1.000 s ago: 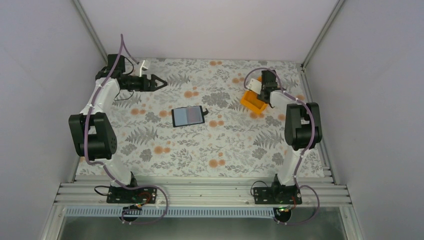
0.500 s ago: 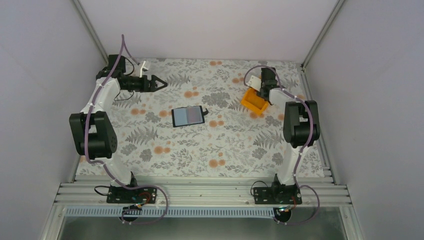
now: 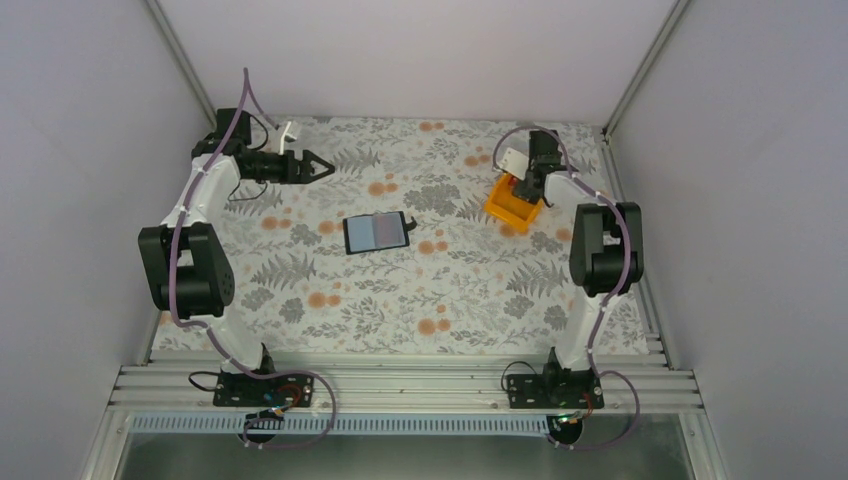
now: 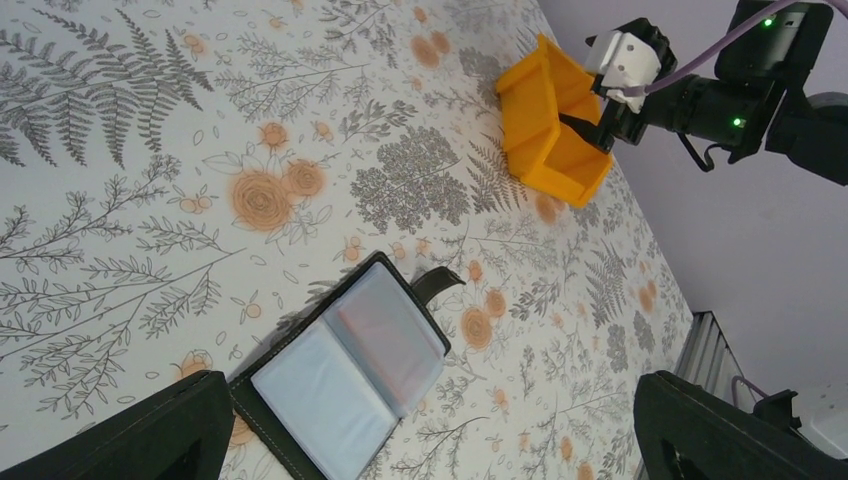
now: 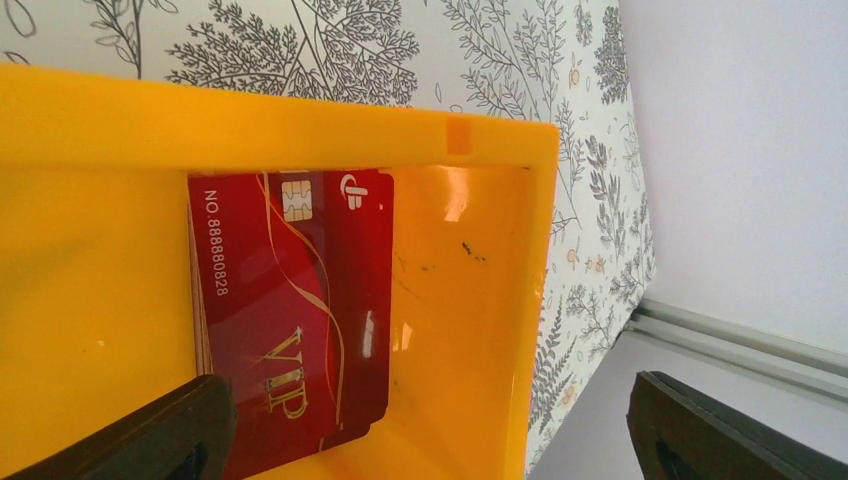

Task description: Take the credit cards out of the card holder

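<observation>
Orange plastic bin [image 5: 480,300] holds stacked thin red cards [image 5: 300,330], the topmost reading "NO.888880828" and "VIP". Flat black bifold card holder [image 4: 340,385] lies open. Right gripper [image 5: 430,440] and left gripper [image 4: 430,435] gape wide, empty.

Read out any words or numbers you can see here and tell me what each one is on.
"NO.888880828": white print on the red card lying in the orange bin.
"VIP": gold lettering on the same card.
Small white logo beside the card's chip: not readable as letters.
Wallet: no text can be read on it.
</observation>
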`<act>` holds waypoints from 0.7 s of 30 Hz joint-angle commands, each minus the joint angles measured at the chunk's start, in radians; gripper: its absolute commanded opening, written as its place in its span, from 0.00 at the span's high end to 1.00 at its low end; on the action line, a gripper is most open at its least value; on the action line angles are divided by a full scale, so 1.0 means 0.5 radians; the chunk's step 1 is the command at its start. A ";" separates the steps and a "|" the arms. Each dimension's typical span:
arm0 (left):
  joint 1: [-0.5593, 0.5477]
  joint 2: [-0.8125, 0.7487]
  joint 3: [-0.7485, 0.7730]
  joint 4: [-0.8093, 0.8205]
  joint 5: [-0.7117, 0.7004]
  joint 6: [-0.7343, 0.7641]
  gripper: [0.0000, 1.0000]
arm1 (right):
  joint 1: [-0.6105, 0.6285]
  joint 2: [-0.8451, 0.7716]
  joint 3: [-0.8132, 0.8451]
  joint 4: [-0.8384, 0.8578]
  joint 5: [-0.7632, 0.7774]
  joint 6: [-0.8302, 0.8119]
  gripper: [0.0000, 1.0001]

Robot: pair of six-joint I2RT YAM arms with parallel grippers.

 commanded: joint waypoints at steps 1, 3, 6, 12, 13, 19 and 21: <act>0.007 -0.011 0.045 -0.032 0.023 0.089 0.00 | -0.013 -0.163 0.108 -0.059 -0.143 0.147 0.01; 0.002 -0.021 0.020 -0.039 -0.007 0.136 0.00 | -0.003 -0.251 0.202 -0.056 -0.243 0.337 0.01; -0.020 -0.055 -0.031 -0.052 -0.223 0.268 0.00 | -0.007 -0.439 0.392 0.015 -0.557 0.965 0.01; -0.119 -0.055 -0.180 -0.170 -0.587 0.563 0.02 | 0.122 -0.588 0.428 0.081 -1.272 2.284 0.20; -0.120 -0.036 -0.204 -0.181 -0.614 0.585 0.04 | 0.202 -0.559 0.410 0.046 -1.275 2.395 0.23; -0.129 0.064 -0.394 -0.134 -0.745 0.618 0.15 | 0.784 -0.232 0.322 -0.233 -1.198 2.699 0.33; -0.144 0.089 -0.453 -0.099 -0.734 0.615 0.18 | 0.923 -0.136 0.284 -0.273 -1.205 2.798 0.34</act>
